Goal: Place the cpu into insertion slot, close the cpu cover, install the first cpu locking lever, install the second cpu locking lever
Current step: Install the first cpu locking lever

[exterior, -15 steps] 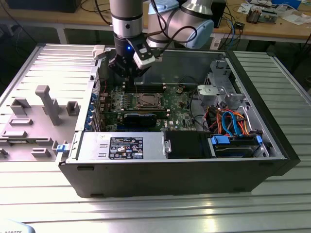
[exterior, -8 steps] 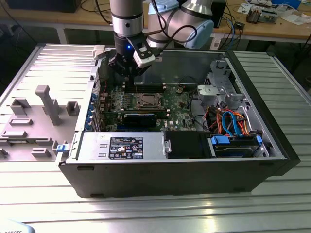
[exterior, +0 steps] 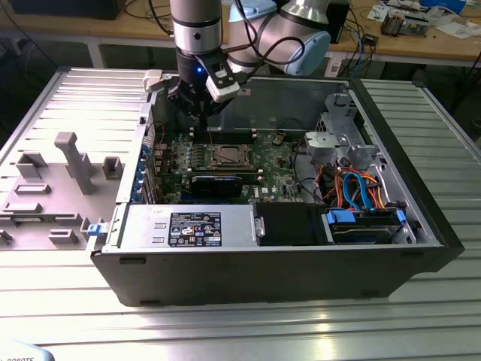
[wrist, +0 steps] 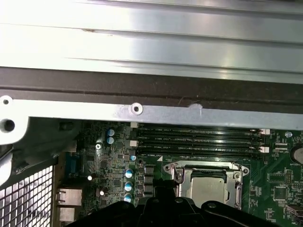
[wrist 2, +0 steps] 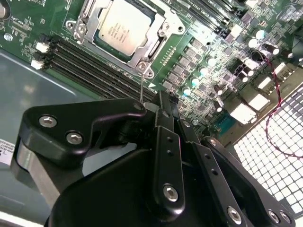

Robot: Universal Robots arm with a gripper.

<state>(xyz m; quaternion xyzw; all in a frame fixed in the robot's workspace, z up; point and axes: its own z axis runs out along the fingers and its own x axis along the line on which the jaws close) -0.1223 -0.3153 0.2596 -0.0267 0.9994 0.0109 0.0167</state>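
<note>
The cpu (wrist 2: 124, 26) lies flat in the insertion slot (exterior: 225, 156), silver top up. The cpu cover (wrist 2: 152, 43) is down around the cpu, its silver frame edging the chip. In the first wrist view the cpu (wrist: 207, 188) sits in the same frame. A thin wire locking lever (wrist 2: 141, 84) runs from the socket's corner toward the fingertips and passes behind them; I cannot tell whether they touch it. My gripper (wrist 2: 161, 98) is shut, above the motherboard beside the socket, toward the exterior view's left and rear (exterior: 199, 119).
Memory slots (wrist 2: 90, 61) run between the socket and the case wall (wrist: 142, 109). A black graphics card (exterior: 216, 183) lies in front of the socket. The power supply (exterior: 188, 226) and a drive cage with blue cables (exterior: 361, 188) fill the front and right. A grey fixture tray (exterior: 52, 180) sits outside.
</note>
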